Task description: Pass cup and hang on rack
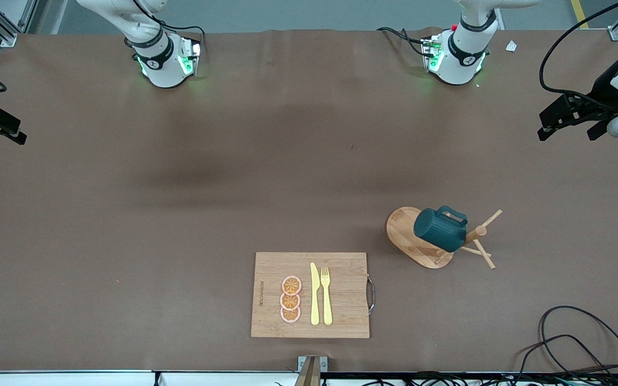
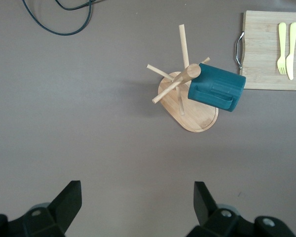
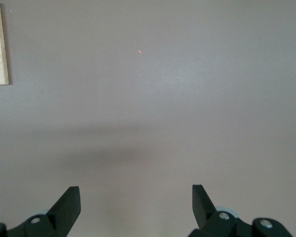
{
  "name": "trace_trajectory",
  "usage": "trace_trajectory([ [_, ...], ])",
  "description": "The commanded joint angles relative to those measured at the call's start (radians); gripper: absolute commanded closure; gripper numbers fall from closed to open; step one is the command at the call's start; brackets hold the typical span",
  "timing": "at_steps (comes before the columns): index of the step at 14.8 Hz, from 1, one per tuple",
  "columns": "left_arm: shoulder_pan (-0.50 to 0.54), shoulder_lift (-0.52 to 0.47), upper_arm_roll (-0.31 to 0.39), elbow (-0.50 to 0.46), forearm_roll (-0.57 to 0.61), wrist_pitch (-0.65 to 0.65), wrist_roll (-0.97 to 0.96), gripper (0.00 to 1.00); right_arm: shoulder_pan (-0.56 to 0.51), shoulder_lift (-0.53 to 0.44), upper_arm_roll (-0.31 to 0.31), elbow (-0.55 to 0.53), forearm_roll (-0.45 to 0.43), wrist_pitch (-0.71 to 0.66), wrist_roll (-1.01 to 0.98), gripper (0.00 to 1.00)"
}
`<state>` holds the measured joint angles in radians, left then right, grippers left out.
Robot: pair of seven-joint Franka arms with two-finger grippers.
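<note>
Since the cup (image 1: pixel 440 229) already hangs mouth-first over a peg of the rack (image 1: pixel 433 239), task looks essentially done; cup sits tilted beside the post, above the oval base, mouth turned away from the front camera, nothing gripping it. Rack stands toward the left arm's end of the table, just beside and slightly farther from the front camera than the cutting board (image 1: pixel 310 295), which carries a yellow knife (image 1: pixel 315 294), a yellow fork (image 1: pixel 326 295) and three orange slices (image 1: pixel 291 299). Judging handling: cup is probably ceramic, rigid, moderately heavy for its size, breakable if knocked off; matte wall should give decent friction. Best hold would be across the rim or body wall, leaving the handle loop free for the peg. Thin pegs look easy to bump, rack may tip. Left gripper (image 2: pixel 137 203) hovers high over bare table at the left arm's end, fingers spread wide, holding and touching nothing; the wrist view looks down on rack and cup. Right gripper (image 3: pixel 136 206) is over bare table at the right arm's end, also spread wide, empty. Both arms appear parked, waiting.
</note>
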<state>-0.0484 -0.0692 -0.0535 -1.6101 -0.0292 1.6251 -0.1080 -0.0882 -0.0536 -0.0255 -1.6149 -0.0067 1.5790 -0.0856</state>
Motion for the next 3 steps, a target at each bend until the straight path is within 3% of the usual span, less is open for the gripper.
trace_trajectory([
  [1,0.005,-0.012,0.001,-0.014,0.000,0.015,0.016,0.00,-0.007,0.001,0.007,0.009,-0.012,-0.010,-0.009,0.00],
  [3,0.005,0.003,0.001,0.021,0.003,0.013,0.028,0.00,-0.007,0.001,0.006,0.009,-0.012,-0.008,-0.009,0.00],
])
